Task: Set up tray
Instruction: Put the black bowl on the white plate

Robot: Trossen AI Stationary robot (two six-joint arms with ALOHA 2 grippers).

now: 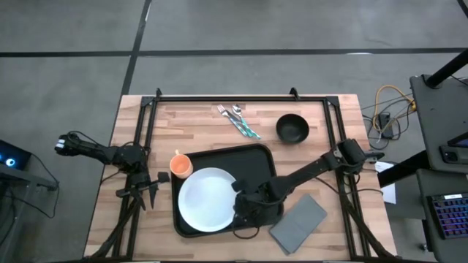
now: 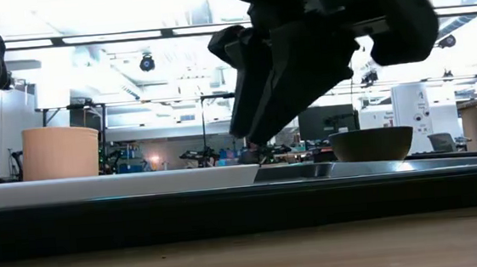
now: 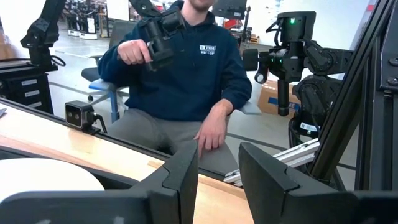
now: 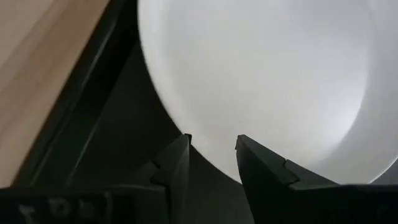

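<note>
The black tray lies mid-table and shows as a dark band in the low view. A white plate rests flat in its left half. My right gripper is open. It hovers over the plate's right rim with the fingertips just above it, touching nothing. My left gripper waits open at the tray's left side. An orange cup stands at the tray's far left corner.
A black bowl and cutlery lie on the wood beyond the tray. A grey napkin lies right of the tray near the table's near edge. A seated person faces the table from outside it.
</note>
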